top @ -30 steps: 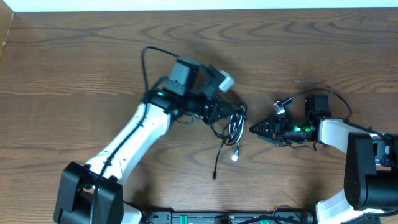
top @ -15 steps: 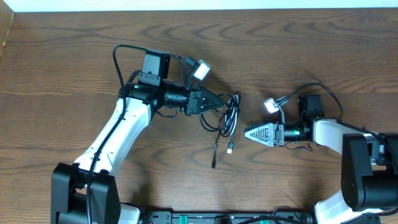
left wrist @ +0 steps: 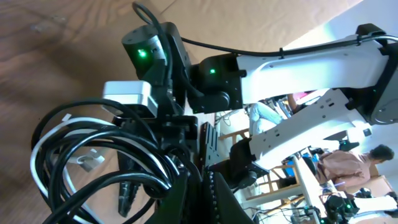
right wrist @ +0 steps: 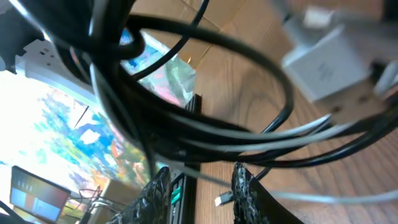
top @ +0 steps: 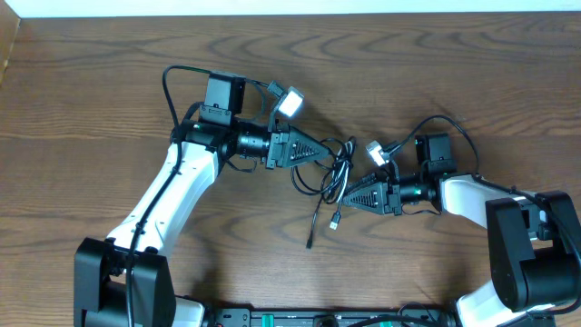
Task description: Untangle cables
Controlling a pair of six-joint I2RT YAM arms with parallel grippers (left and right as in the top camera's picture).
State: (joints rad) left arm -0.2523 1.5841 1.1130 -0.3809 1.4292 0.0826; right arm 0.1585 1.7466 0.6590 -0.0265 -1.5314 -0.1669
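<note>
A tangle of thin black and white cables (top: pixel 338 171) is found near the middle of the brown wooden worktop (top: pixel 100 82), clamped in the closed left tool (top: pixel 321 153), with its loops spread just beyond that tip. The right tool (top: pixel 345 199) is set just beside the loops' near right side. Its fingers (right wrist: pixel 155 193) are seen apart, with strands crossing just ahead of them; whether any strand is touched cannot be told. Two loose ends are trailed toward the near edge: a black plug end (top: pixel 310 242) and a pale plug end (top: pixel 334 221). Bare wood is seen in wide stretches on the far side, up to the far edge, and on either side of the arms.
</note>
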